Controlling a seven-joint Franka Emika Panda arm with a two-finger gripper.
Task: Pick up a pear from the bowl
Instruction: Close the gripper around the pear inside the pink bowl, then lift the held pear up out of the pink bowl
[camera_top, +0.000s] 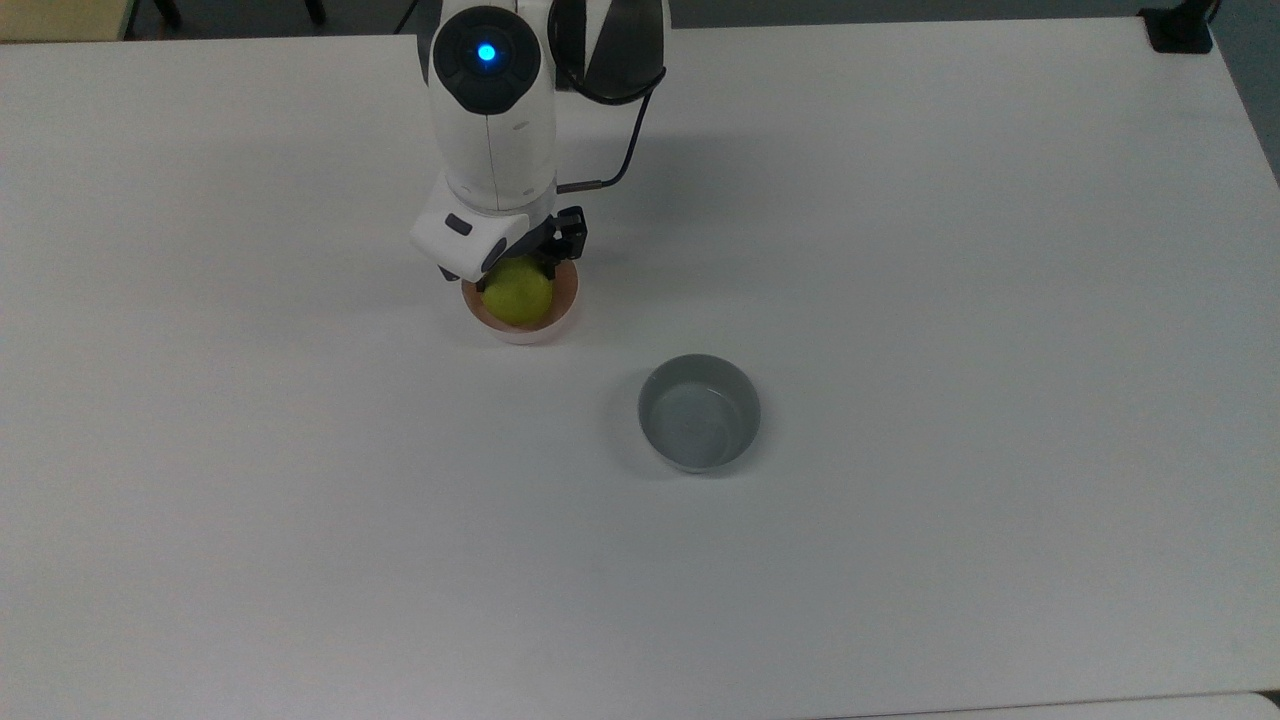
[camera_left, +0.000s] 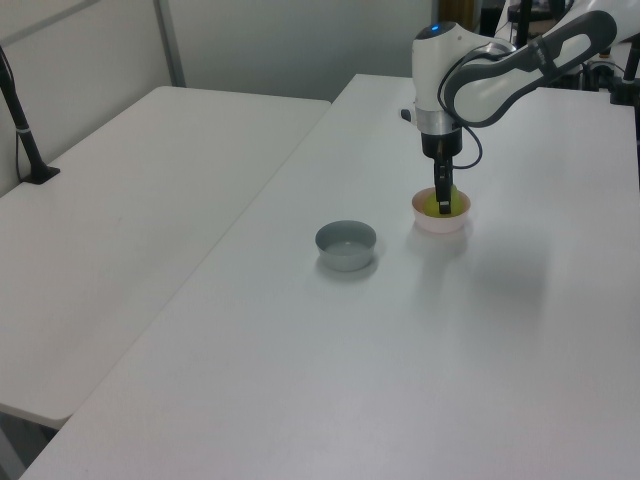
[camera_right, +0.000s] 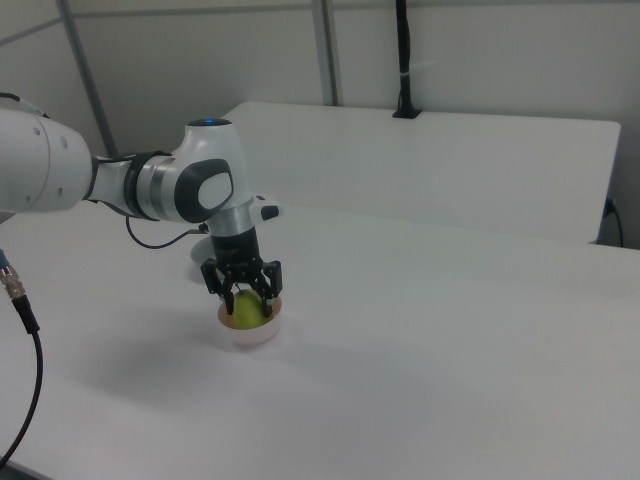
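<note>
Top view: the pear sits in the pink bowl, the gripper right over it; the grey bowl stands well apart toward the top view's lower right, nothing in it. Left view: gripper reaching down into the bowl, pear inside. Right view: fingers either side of the pear, pinched against it, fruit low in the bowl on the table.
</note>
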